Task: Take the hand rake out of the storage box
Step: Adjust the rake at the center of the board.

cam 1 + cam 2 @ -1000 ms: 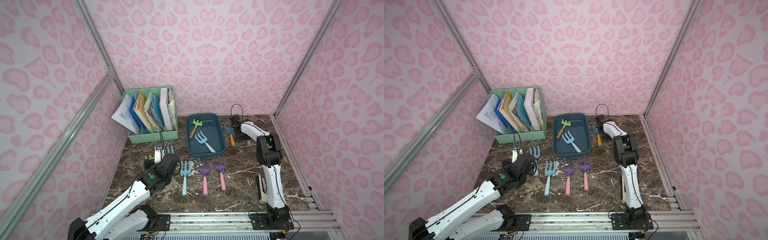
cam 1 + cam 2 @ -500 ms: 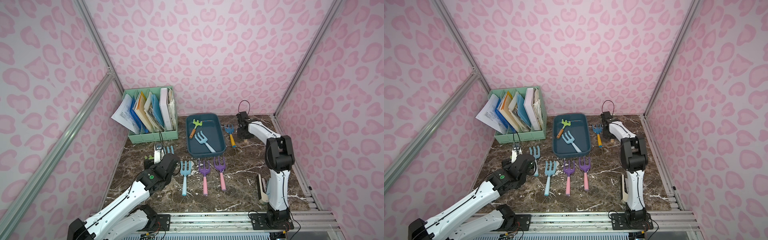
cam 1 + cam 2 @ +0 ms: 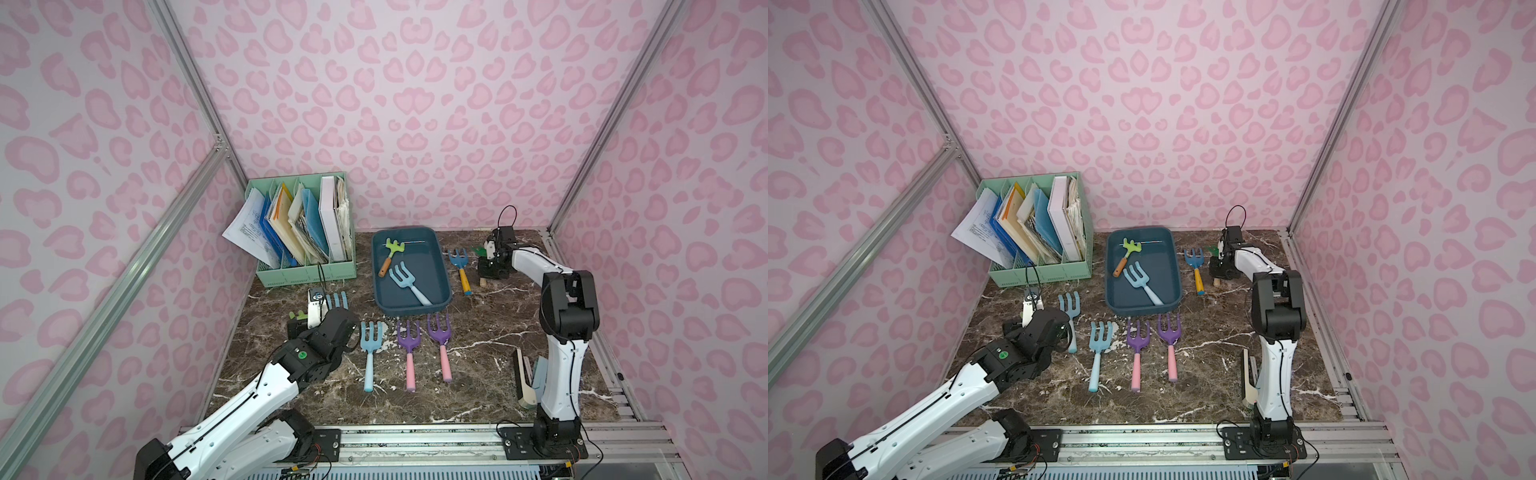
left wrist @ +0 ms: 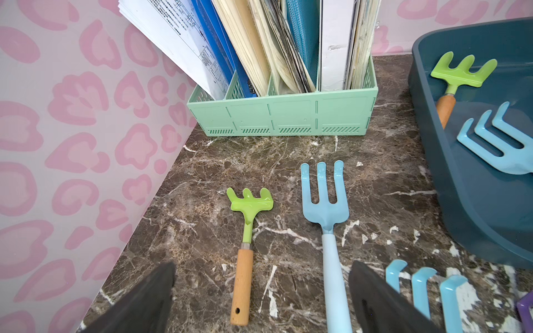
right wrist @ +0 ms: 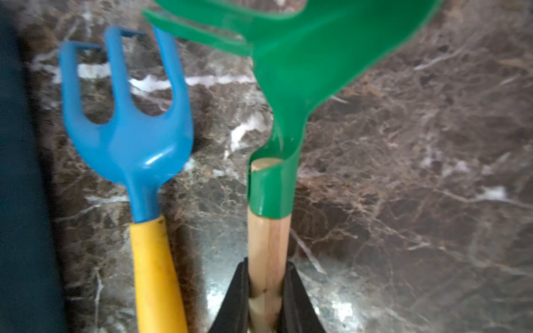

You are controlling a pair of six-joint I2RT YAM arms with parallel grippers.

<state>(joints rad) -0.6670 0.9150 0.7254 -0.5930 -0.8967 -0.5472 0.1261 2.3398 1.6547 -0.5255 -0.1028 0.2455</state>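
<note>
The right gripper (image 5: 266,288) is clamped on the wooden handle of a dark green hand rake (image 5: 291,72) near the far right corner of the table (image 3: 498,332), outside the storage box (image 3: 430,266) and just beside a blue, yellow-handled rake (image 5: 127,138). This looks like the set-down step: next the fingers must part and the arm lift clear. A lime rake (image 3: 394,248) and a pale blue rake (image 3: 405,279) lie in the box (likely the next picks). The left gripper (image 4: 262,265) hangs wide open by the left edge.

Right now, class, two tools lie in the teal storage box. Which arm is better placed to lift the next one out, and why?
Probably the left. The left gripper is open and empty near the storage box, while the right gripper is shut on the green hand rake.
</note>
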